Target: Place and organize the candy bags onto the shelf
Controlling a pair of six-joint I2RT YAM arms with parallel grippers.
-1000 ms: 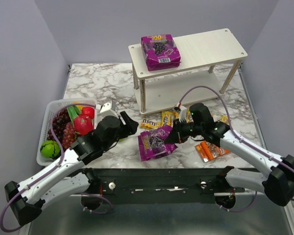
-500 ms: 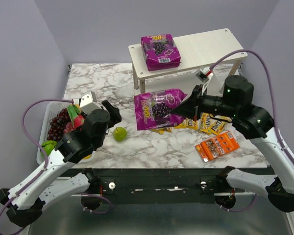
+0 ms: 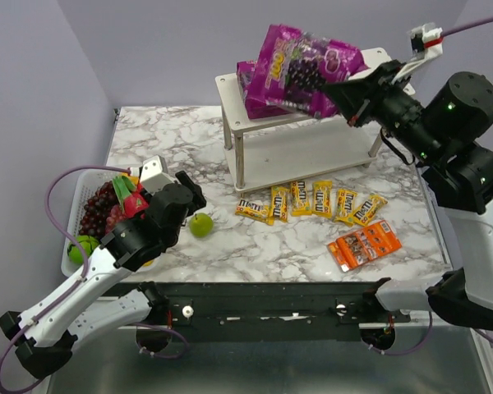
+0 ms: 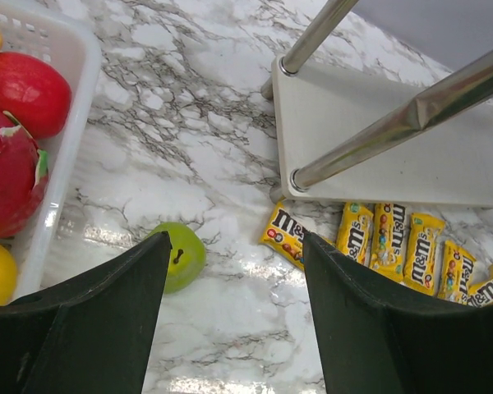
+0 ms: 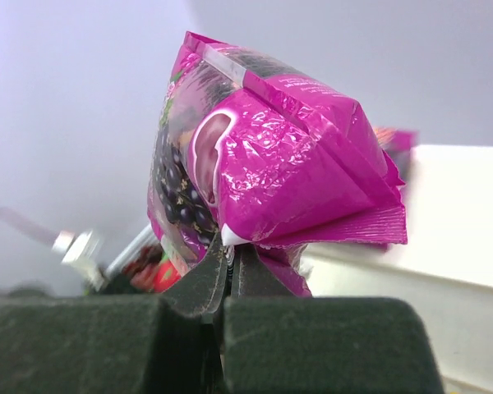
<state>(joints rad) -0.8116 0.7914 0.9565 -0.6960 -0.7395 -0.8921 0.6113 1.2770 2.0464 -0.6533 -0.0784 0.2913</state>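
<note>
right pincer (image 5: 228, 246) is pinching large glossy purple pouch (image 3: 308, 70), white wood-grain two-tier shelf (image 3: 312, 152) below it; left pincer (image 4: 234, 244) is hovering spread.

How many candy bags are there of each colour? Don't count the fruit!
Purple pouches: 2 (one up in the right hand, one lying on the shelf top, partly hidden behind it)
Yellow packets: 6 (in a row on the table)
Orange pack: 1
Total: 9 candy bags
</note>
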